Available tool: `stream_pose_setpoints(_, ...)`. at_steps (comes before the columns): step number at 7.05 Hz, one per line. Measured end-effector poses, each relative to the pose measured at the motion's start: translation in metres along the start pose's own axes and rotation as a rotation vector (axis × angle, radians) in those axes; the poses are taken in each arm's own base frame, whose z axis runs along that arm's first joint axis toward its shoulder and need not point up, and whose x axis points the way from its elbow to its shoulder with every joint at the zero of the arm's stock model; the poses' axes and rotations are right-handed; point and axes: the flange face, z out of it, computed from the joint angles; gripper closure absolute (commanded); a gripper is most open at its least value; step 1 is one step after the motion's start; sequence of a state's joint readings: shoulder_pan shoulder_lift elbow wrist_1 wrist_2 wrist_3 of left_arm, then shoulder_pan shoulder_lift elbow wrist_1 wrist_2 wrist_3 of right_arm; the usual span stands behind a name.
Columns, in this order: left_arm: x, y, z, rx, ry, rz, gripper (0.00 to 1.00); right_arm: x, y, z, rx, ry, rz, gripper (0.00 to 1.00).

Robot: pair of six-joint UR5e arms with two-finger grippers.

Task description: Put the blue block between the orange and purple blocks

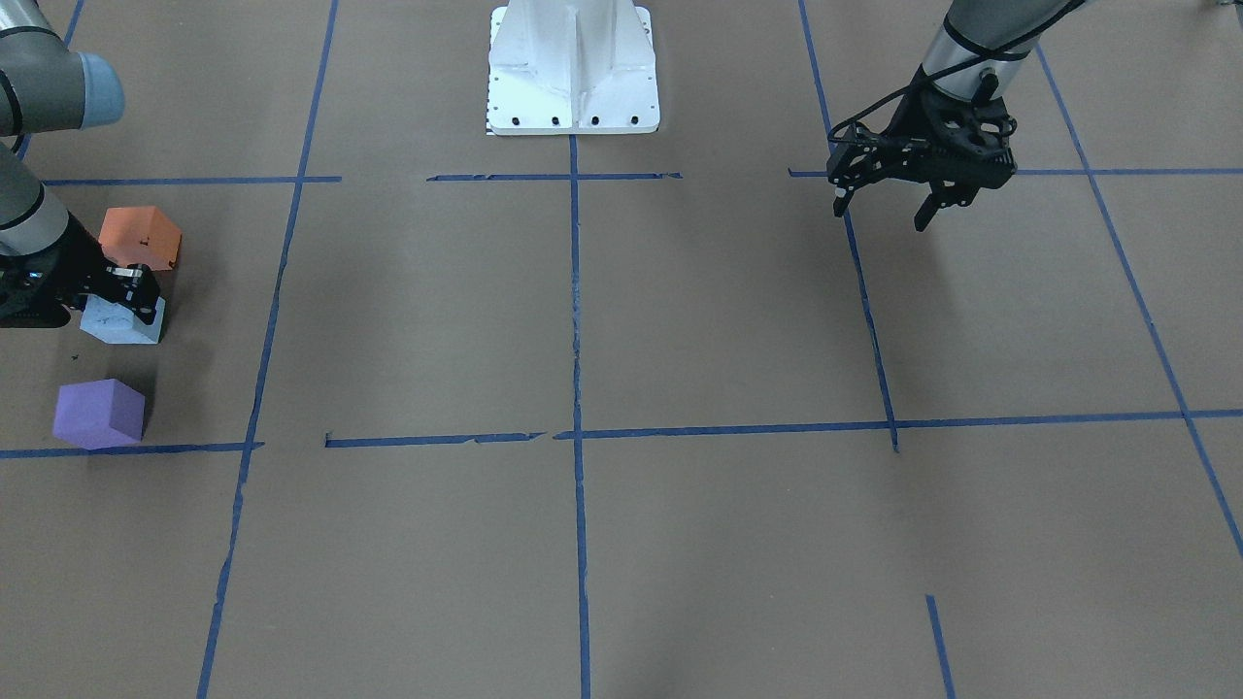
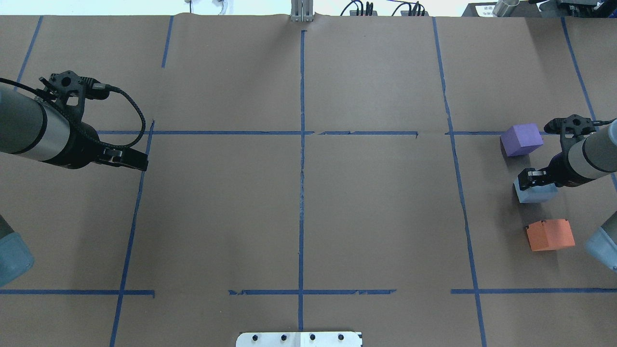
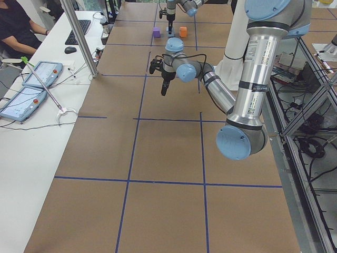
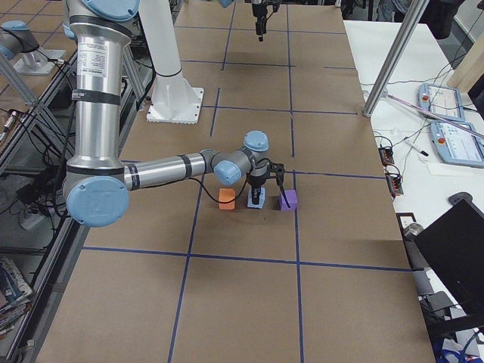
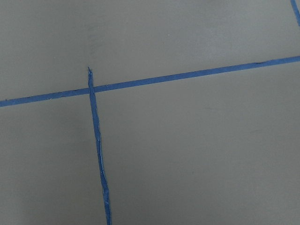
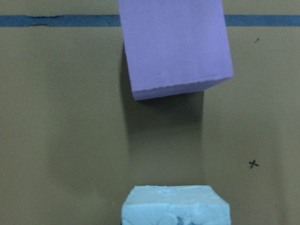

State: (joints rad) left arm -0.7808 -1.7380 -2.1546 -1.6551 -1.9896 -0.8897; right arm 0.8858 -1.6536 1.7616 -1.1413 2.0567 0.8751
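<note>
one blue block (image 2: 536, 192) rests at the right gripper (image 2: 533, 177) fingertips, orange block (image 2: 549, 234) one side, purple block (image 2: 521, 140) the other, as the task wants; clamped or released, cannot tell. left gripper (image 1: 882, 209) spread, empty, parked well apart.

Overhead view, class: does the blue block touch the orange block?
No, a strip of bare table shows between the blue block and the orange block.

A brown paper table surface (image 5: 197, 150) carries a long blue tape strip (image 5: 187, 75) running across it. A second blue tape strip (image 5: 99, 159) drops from the long strip to the bottom edge.
</note>
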Motion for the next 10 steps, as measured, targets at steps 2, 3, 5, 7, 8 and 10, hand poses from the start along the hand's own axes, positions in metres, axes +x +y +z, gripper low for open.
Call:
stream_pose_setpoints(2, 0.0, 0.0, 0.0, -0.001, 0.001, 0.0, 0.0, 0.001, -0.001, 0.0, 0.008, 0.005, 0.003, 0.0)
stream_pose_setpoints(3, 0.0, 0.0, 0.0, 0.0, 0.0, 0.0, 0.0, 0.002, -0.002, -0.003, 0.013, 0.005, 0.004, 0.0)
stream_pose_setpoints(5, -0.017, 0.006, 0.008, -0.017, -0.033, 0.01, 0.0, 0.017, -0.007, -0.034, 0.055, -0.018, 0.018, 0.0)
stream_pose_setpoints(7, -0.057, 0.016, 0.012, -0.047, -0.084, 0.113, 0.0, 0.059, -0.009, -0.08, 0.083, -0.066, 0.021, 0.0)
stream_pose_setpoints(8, -0.085, 0.015, 0.007, -0.057, -0.11, 0.183, 0.0, 0.091, -0.007, -0.099, 0.085, -0.093, 0.02, 0.0)
stream_pose_setpoints(10, -0.144, 0.007, -0.012, -0.089, -0.12, 0.249, 0.0, 0.166, 0.012, -0.117, 0.085, -0.102, -0.034, 0.0)
